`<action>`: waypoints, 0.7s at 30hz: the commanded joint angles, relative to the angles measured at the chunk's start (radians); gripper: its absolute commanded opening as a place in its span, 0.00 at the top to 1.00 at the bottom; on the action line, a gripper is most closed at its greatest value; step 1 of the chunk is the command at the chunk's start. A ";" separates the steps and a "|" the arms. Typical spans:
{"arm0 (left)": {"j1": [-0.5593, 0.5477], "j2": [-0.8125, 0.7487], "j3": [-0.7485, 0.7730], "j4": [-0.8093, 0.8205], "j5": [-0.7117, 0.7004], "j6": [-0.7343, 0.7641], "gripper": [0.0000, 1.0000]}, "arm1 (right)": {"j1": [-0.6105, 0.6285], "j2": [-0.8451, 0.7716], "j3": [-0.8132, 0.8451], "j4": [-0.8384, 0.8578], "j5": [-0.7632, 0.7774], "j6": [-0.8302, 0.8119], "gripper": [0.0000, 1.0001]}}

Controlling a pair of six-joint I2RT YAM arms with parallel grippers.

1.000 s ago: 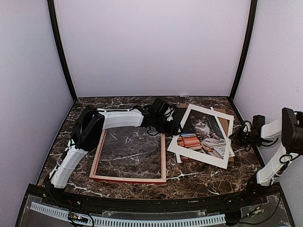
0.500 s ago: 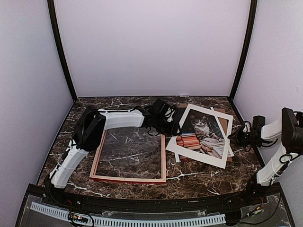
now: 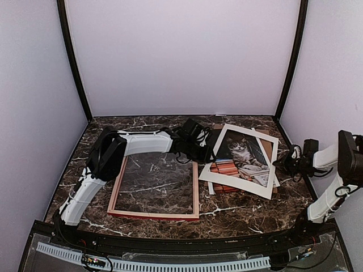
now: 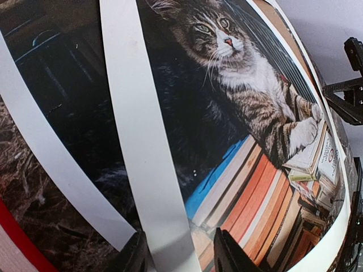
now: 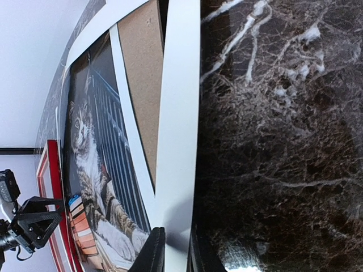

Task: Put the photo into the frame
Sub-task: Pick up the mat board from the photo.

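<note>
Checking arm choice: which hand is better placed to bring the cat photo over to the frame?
Probably left: the left hand sits at the photo edge beside the frame; the right hand grips the mat's opposite edge.

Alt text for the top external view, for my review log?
A white mat lies over a cat photo, the left gripper at its left edge and the right gripper at its right edge. The frame lies empty on the marble table, left of them.
</note>
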 commanded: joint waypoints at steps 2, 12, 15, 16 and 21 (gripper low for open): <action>-0.009 -0.008 -0.033 -0.028 -0.018 0.015 0.58 | 0.003 -0.042 -0.006 0.048 -0.069 0.012 0.83; -0.024 -0.006 -0.048 -0.028 -0.074 0.065 0.59 | 0.003 -0.073 -0.001 0.041 -0.085 0.015 0.82; -0.027 -0.005 -0.049 -0.028 -0.084 0.075 0.59 | 0.003 -0.074 0.003 0.031 -0.078 0.008 0.80; -0.029 -0.005 -0.050 -0.028 -0.086 0.077 0.59 | 0.003 -0.075 0.004 0.030 -0.076 0.006 0.79; -0.032 -0.006 -0.051 -0.035 -0.093 0.081 0.59 | 0.008 -0.080 0.011 0.010 -0.049 -0.010 0.71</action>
